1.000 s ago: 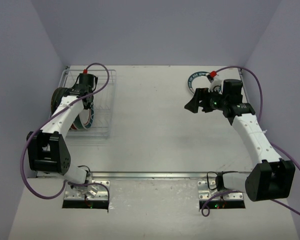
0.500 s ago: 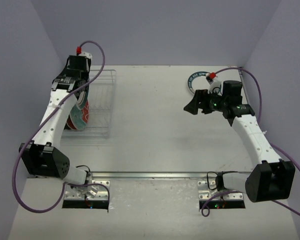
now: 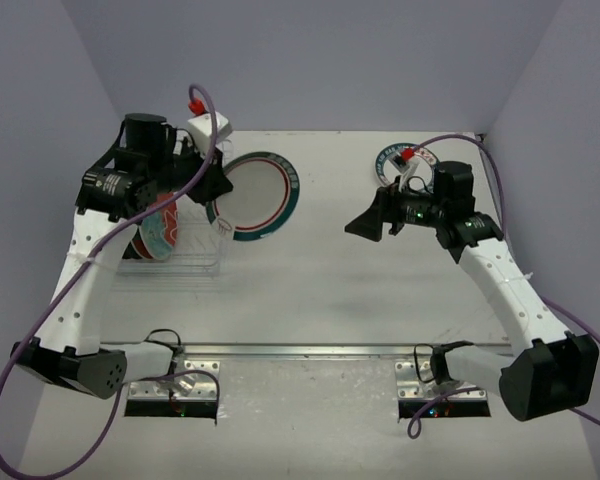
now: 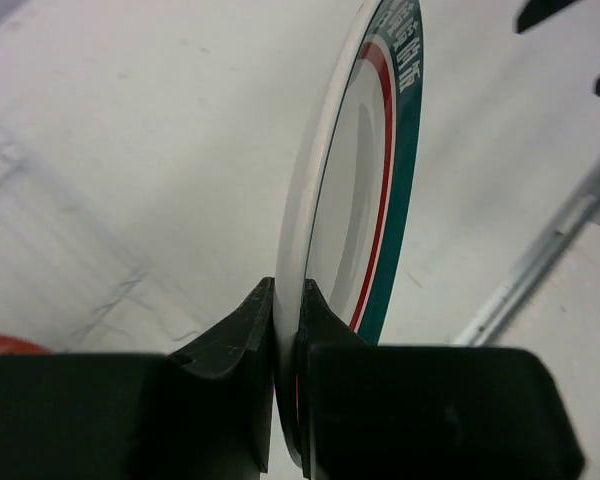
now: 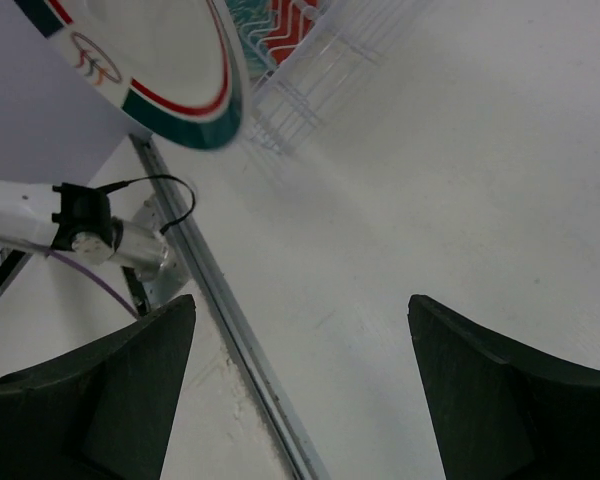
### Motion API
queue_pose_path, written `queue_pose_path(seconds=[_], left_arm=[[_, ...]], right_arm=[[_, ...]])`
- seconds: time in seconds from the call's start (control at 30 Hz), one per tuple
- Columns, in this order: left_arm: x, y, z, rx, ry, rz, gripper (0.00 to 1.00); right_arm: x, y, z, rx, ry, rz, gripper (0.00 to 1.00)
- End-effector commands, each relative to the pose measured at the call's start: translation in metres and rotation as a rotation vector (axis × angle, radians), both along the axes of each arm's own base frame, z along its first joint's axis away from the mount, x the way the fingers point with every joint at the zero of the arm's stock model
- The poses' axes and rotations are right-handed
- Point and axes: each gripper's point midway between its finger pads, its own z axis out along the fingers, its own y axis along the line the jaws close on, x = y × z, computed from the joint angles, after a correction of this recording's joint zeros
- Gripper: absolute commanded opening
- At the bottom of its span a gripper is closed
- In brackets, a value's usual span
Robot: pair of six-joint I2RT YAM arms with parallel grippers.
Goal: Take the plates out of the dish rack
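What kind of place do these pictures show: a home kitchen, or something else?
Probably a robot test cell, not a kitchen: plain lilac walls enclose a white table, two arms are bolted at its near edge, and the dish rack with plates looks like a prop.

A second ago the left gripper (image 3: pixel 213 193) sits low among the wires of the dish rack (image 3: pixel 185 262). Now it is up and out of the rack, its arm raised high. It pinches the edge of a white plate with a green and red rim (image 3: pixel 255 195), which hangs over the table (image 3: pixel 320 290) just right of the rack. The right gripper (image 3: pixel 368 222) has slid left toward the table's middle, closer to that plate.
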Motion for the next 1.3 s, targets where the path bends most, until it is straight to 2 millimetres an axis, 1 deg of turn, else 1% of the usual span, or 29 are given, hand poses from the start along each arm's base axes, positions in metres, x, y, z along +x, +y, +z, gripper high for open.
queue_pose_path(seconds=[0.0, 0.2, 0.3, 0.33, 0.43, 0.47, 0.5, 0.57, 0.67, 0.7, 0.73, 0.77, 0.8, 0.83, 0.9, 0.97, 1.0, 1.03, 1.07, 1.1, 1.17, 1.2, 1.27], left_arm=[[-0.038, -0.047, -0.003, -0.152, 0.084, -0.255, 0.0], [-0.056, -0.053, -0.02, -0.16, 0.149, -0.321, 0.0], [-0.059, -0.055, -0.025, -0.148, 0.165, -0.339, 0.0], [-0.06, -0.056, -0.026, -0.144, 0.168, -0.348, 0.0], [-0.064, -0.06, -0.033, -0.138, 0.195, -0.372, 0.0], [-0.066, -0.062, -0.035, -0.134, 0.204, -0.382, 0.0], [-0.066, -0.062, -0.035, -0.132, 0.203, -0.383, 0.0], [-0.068, -0.064, -0.04, -0.121, 0.216, -0.397, 0.0], [-0.068, -0.066, -0.044, -0.114, 0.225, -0.402, 0.0], [-0.068, -0.066, -0.044, -0.113, 0.225, -0.403, 0.0], [-0.067, -0.066, -0.044, -0.113, 0.223, -0.4, 0.0], [-0.066, -0.066, -0.044, -0.112, 0.22, -0.398, 0.01], [-0.065, -0.065, -0.044, -0.111, 0.217, -0.388, 0.06], [-0.062, -0.065, -0.044, -0.109, 0.216, -0.37, 0.17], [-0.055, -0.061, -0.047, -0.09, 0.213, -0.322, 0.54], [-0.048, -0.059, -0.045, -0.092, 0.208, -0.268, 0.68], [-0.039, -0.054, -0.043, -0.083, 0.192, -0.202, 0.82], [-0.03, -0.049, -0.04, -0.075, 0.171, -0.144, 0.93], [-0.021, -0.043, -0.035, -0.069, 0.146, -0.083, 1.0], [-0.012, -0.036, -0.029, -0.067, 0.113, -0.02, 1.0], [0.002, -0.023, -0.016, -0.07, 0.057, 0.075, 1.0], [0.009, -0.014, -0.009, -0.072, 0.021, 0.128, 1.0], [0.017, -0.001, 0.001, -0.094, -0.017, 0.214, 1.0]], right_arm=[[-0.018, 0.028, 0.02, 0.058, -0.045, 0.114, 0.86], [-0.035, 0.062, 0.007, 0.039, -0.015, 0.223, 0.83], [-0.045, 0.077, 0.0, 0.024, 0.0, 0.279, 0.8], [-0.046, 0.08, -0.003, 0.015, -0.003, 0.294, 0.79], [-0.051, 0.09, -0.014, -0.019, 0.012, 0.336, 0.68], [-0.055, 0.094, -0.018, -0.028, 0.03, 0.355, 0.66], [-0.055, 0.094, -0.017, -0.029, 0.021, 0.358, 0.66], [-0.059, 0.099, -0.021, -0.047, 0.013, 0.379, 0.53], [-0.059, 0.101, -0.023, -0.057, 0.01, 0.382, 0.32], [-0.059, 0.102, -0.024, -0.059, 0.015, 0.382, 0.19], [-0.059, 0.102, -0.024, -0.059, 0.021, 0.381, 0.11], [-0.059, 0.102, -0.024, -0.059, 0.024, 0.381, 0.06], [-0.059, 0.102, -0.024, -0.058, 0.029, 0.38, 0.05], [-0.059, 0.102, -0.024, -0.056, 0.036, 0.376, 0.01], [-0.06, 0.101, -0.023, -0.049, 0.051, 0.367, 0.0], [-0.058, 0.099, -0.02, -0.035, 0.073, 0.351, 0.0], [-0.054, 0.095, -0.018, -0.015, 0.099, 0.332, 0.0], [-0.047, 0.089, -0.016, 0.008, 0.124, 0.308, 0.0], [-0.038, 0.08, -0.014, 0.031, 0.148, 0.276, 0.0], [-0.023, 0.068, -0.013, 0.054, 0.168, 0.226, 0.0], [0.001, 0.045, -0.012, 0.101, 0.229, 0.133, 0.0], [0.015, 0.03, -0.014, 0.12, 0.251, 0.083, 0.0], [0.034, 0.009, -0.016, 0.152, 0.297, -0.002, 0.0]])
